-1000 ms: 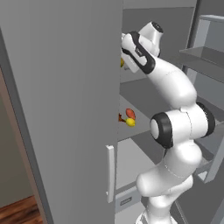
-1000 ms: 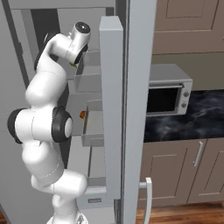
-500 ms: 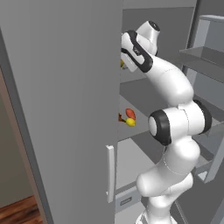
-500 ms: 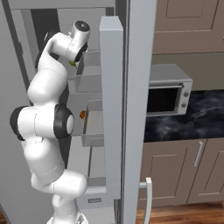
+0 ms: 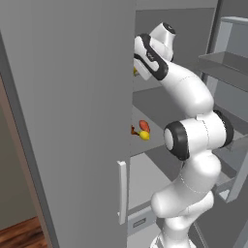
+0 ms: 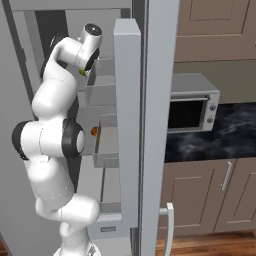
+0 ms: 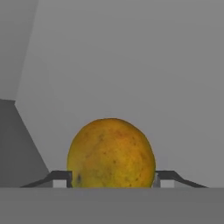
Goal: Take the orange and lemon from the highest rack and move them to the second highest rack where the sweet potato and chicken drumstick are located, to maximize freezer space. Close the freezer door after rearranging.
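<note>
The orange [image 7: 111, 153] sits on the freezer's highest rack [image 5: 160, 99], framed squarely between the gripper [image 7: 112, 177] fingertips [image 7: 61, 177], one flanking each side; whether they already press its skin cannot be told. A rack below, red and yellow items [image 5: 143, 131], likely the sweet potato and lemon, wait near the shelf's front edge. The step in hand appears to be the grasp: close evenly across the fruit's widest part, then lift clear of the shelf before drawing it out past the open freezer door [image 5: 72, 121].
</note>
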Controlling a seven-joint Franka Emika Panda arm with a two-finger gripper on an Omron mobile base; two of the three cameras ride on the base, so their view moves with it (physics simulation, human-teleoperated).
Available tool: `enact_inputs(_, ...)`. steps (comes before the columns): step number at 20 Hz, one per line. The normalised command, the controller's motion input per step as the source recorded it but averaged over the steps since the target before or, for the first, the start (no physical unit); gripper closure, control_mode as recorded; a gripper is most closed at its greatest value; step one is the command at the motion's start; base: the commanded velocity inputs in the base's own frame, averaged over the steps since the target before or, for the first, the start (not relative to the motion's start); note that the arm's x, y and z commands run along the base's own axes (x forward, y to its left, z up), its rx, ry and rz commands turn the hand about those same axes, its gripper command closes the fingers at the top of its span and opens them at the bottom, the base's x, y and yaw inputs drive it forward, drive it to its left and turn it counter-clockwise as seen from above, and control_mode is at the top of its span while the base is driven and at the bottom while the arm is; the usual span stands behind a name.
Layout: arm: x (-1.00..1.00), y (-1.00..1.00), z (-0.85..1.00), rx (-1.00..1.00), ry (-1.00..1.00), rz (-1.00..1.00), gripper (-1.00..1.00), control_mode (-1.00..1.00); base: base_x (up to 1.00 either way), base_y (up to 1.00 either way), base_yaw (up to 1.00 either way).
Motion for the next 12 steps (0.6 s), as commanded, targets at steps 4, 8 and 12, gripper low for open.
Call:
enact_inputs(4, -0.57, 0.00, -0.26, 0.00, -0.05, 0.00, 1.00, -1.00, 0.00, 0.00, 0.00)
enact_inputs(8, -0.97, 0.00, -0.40, 0.00, -0.22, 0.00, 1.00, -1.00, 0.00, 0.00, 0.00)
enact_inputs(12, -1.00, 0.00, -0.34, 0.00, -0.35, -0.01, 1.00, -1.00, 0.00, 0.00, 0.00)
